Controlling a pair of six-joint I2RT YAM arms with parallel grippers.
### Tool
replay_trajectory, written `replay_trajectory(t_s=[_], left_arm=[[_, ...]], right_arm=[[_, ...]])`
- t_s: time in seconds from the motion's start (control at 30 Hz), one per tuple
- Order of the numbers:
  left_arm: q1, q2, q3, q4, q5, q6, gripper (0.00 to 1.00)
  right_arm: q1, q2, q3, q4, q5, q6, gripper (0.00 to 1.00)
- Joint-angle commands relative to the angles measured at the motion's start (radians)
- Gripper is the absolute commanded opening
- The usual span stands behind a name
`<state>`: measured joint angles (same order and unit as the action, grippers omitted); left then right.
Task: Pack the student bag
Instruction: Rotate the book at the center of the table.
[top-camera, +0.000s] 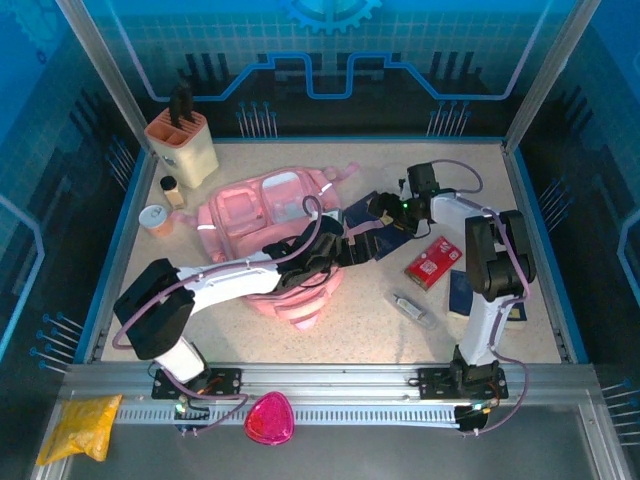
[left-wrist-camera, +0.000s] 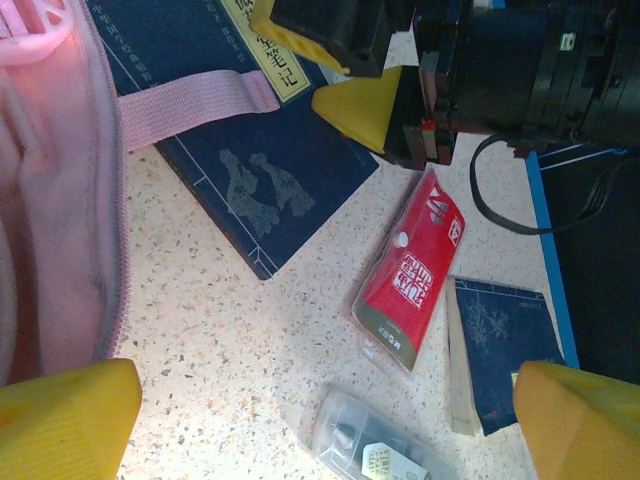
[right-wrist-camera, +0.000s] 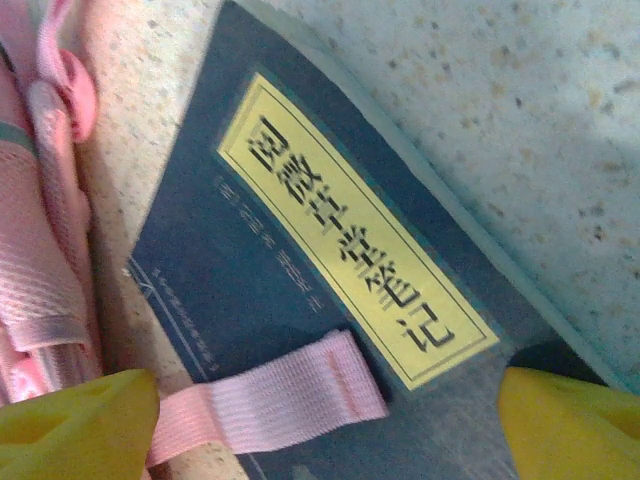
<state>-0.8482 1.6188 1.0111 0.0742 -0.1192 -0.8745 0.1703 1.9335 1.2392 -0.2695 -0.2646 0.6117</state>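
Left wrist: student bag (left-wrist-camera: 50, 200) just beside spread left tool (left-wrist-camera: 320, 425); right tool (right-wrist-camera: 320, 425) spread over notebook (right-wrist-camera: 250, 260).

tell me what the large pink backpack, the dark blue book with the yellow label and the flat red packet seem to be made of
Large pink backpack: soft woven fabric, matt; it sags and creases.
Dark blue book: likely a paper or card cover, dull finish, flat and printed.
Flat red packet: probably glossy plastic film; a clear rim shows at its edges.
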Motion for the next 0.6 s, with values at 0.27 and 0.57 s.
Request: replay_trajectory(t_s=[0.27, 0.57], left_arm=[[-0.009, 0.078, 0.024, 0.061, -0.007, -0.123, 0.80], [-0.010, 0.189, 0.153, -0.035, -0.009, -0.101, 0.64]], right_arm=[[0.031, -0.192, -0.298, 0.037, 0.018, 0.083, 0.82], [-0.020, -0.300, -0.299, 0.001, 0.000, 0.077, 0.71]])
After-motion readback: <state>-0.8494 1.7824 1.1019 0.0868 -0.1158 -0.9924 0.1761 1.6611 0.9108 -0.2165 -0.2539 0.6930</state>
